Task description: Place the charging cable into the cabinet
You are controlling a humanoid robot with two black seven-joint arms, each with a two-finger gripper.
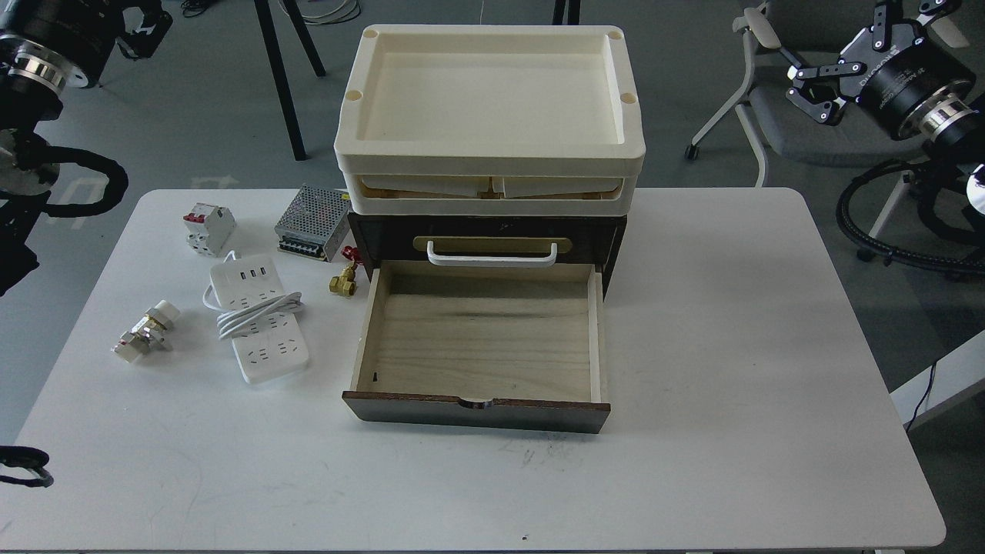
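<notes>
Here the charging cable (259, 321) lies beside the cabinet (485, 308) — drawer open.

White lettering on the right arm's black housing (902, 63) is too small to read.

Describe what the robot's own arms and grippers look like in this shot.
Both arms are black with polished silver rings at the joints and black ribbed cable conduit looping beside them. The right gripper has black linkage fingers and small white lettering on its round body. The left gripper is black too, mostly cut off.
</notes>
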